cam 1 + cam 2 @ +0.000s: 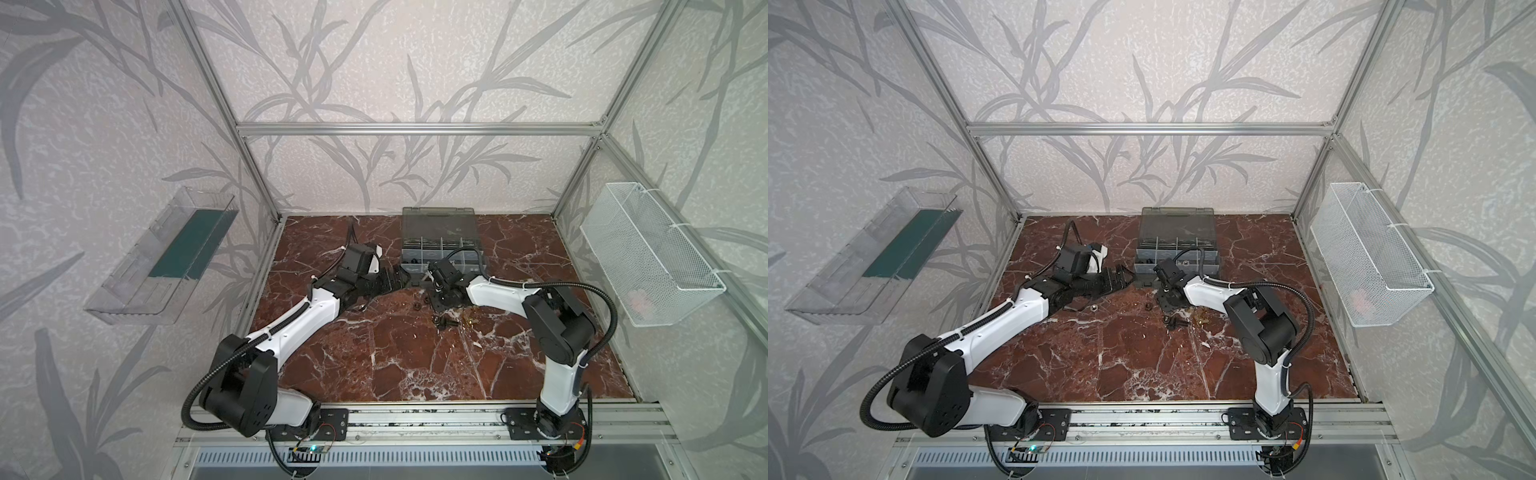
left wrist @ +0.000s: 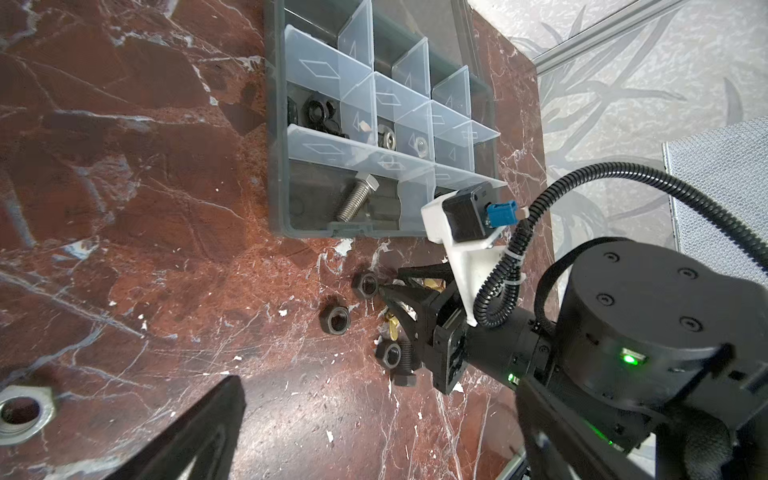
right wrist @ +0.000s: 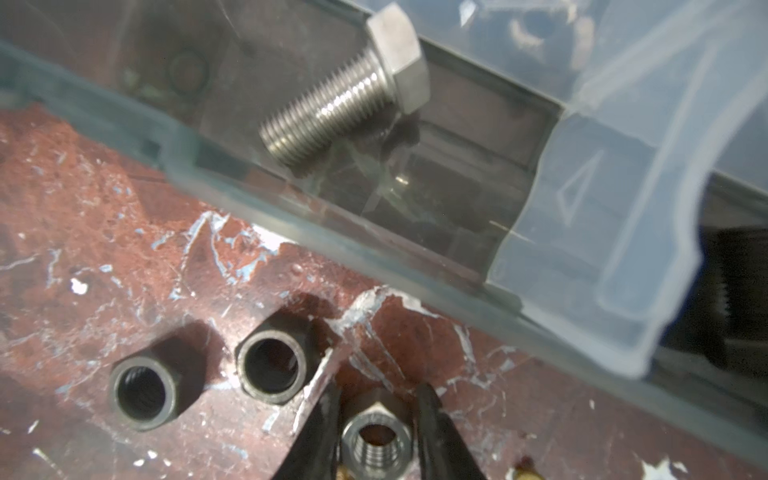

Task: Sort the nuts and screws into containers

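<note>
**Sorting partly done: some hardware in the case, more loose in front of it.**

On the counter (image 1: 415,365), the case (image 2: 277,124) already holds a silver bolt (image 2: 355,201), black nuts (image 2: 318,112) and silver nuts (image 2: 388,137). The left pincer (image 1: 401,277), spread, sits near the case's front corner. The right pincer (image 3: 378,390), just before the case's front wall, flanks a silver nut (image 3: 376,440); whether it truly pinches, I cannot tell. Left to sort before the case: a black bolt (image 2: 404,376), loose black nuts (image 2: 334,318), brass bits (image 2: 392,328), and farther off a large silver nut (image 2: 23,411).
</note>
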You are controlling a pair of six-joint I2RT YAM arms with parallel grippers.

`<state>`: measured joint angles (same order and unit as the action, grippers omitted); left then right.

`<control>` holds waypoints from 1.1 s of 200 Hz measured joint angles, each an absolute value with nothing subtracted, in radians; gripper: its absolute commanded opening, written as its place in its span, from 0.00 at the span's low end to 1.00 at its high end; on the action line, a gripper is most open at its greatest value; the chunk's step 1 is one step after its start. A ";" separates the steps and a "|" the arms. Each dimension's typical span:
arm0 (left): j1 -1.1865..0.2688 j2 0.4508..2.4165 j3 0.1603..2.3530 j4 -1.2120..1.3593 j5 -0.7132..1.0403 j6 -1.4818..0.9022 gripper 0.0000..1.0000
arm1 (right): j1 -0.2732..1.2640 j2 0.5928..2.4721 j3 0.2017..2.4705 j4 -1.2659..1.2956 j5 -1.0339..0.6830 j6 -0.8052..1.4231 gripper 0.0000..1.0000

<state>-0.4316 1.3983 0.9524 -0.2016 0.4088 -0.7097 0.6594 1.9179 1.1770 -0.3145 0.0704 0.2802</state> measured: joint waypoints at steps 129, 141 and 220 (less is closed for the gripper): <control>-0.431 1.368 0.947 -0.202 0.405 -0.711 0.99 | 0.665 1.903 1.180 -0.359 0.068 0.287 0.16; -0.431 1.363 0.947 -0.202 0.405 -0.710 1.00 | 0.665 1.898 1.196 -0.387 0.065 0.287 0.16; -0.431 1.363 0.949 -0.202 0.413 -0.708 0.99 | 0.607 1.813 1.340 -0.454 0.033 0.279 0.17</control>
<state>-0.4313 1.3628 0.9485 -0.2016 0.4126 -0.7082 0.6075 1.8126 1.3396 -0.4538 0.0326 0.2790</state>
